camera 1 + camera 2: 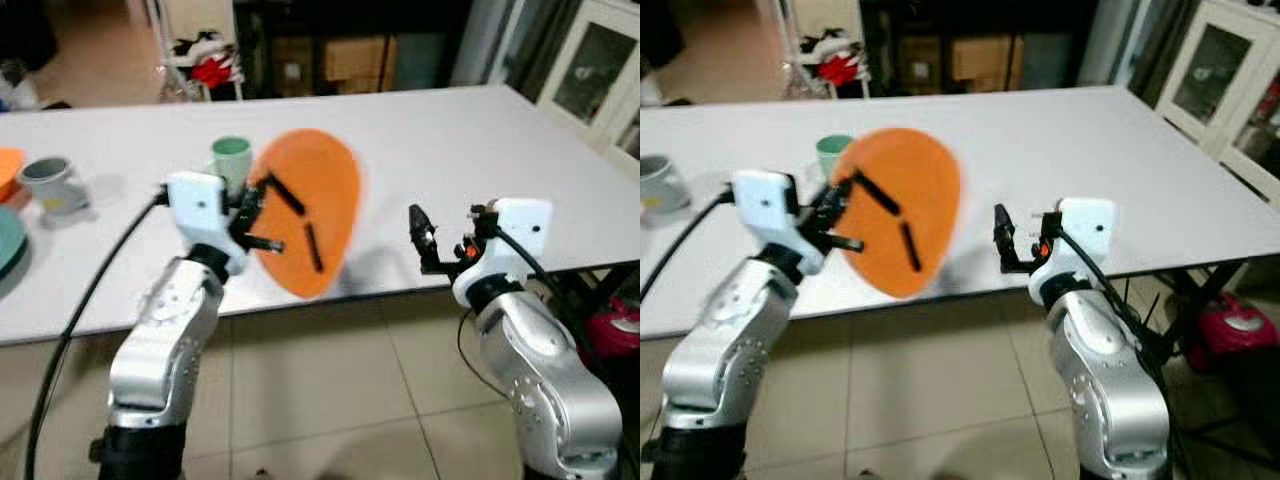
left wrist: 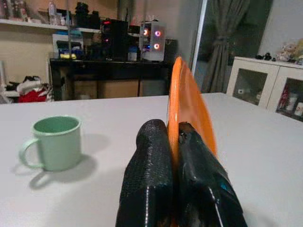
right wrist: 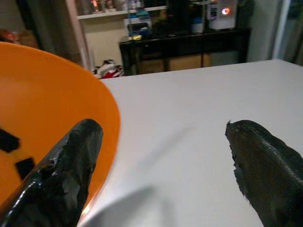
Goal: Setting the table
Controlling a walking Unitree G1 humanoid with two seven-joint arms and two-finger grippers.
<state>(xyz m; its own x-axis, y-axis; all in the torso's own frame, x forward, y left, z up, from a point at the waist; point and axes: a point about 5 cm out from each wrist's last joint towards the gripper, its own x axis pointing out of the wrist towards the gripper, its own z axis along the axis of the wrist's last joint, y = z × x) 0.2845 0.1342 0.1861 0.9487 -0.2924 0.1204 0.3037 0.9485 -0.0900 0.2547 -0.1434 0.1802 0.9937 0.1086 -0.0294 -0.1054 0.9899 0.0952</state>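
Pinching an orange plate [image 1: 310, 205] over the white table [image 1: 450, 140], left tool [image 1: 262, 214]; right tool [image 1: 420, 243] agape.

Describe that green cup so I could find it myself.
Look at the long white table in front of the robot. Near its front edge the left gripper holds an orange plate on edge; the green cup stands just behind it. It is pale mint with a handle, unlike the grey cup further left.

Orange plate [image 1: 318, 190], pale green mug [image 2: 56, 142], white table [image 1: 450, 140], black fingers [image 2: 151, 179].
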